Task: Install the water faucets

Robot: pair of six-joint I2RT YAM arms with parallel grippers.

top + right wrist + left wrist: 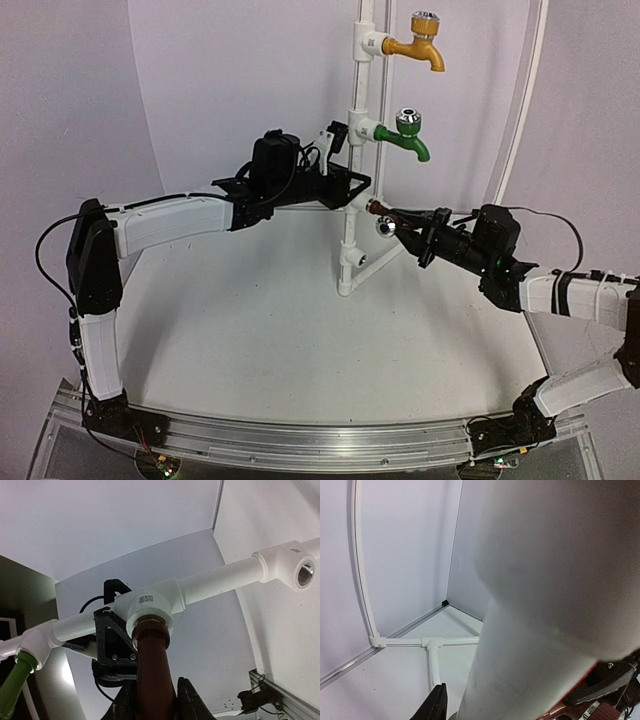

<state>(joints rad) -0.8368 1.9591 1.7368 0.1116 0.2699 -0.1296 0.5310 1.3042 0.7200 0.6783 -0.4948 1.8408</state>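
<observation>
Protruding from right tool (157, 701): brown faucet (151, 665)

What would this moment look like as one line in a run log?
left hand: gripping pipe stand | right hand: holding brown faucet, its end in a socket | green faucet: mounted above

a white pipe stand (360, 90) rises upright from the middle of the white desk (250, 330). a yellow-orange faucet (418, 47) sits in its top fitting, with its spout curving down to the right and a silver cap on top. in the right wrist view, a fitting further along the pipe shows a bare threaded socket (305, 574). a curved white backdrop (220, 70) wraps the desk, and an aluminium rail (300, 445) runs along its near edge.
</observation>
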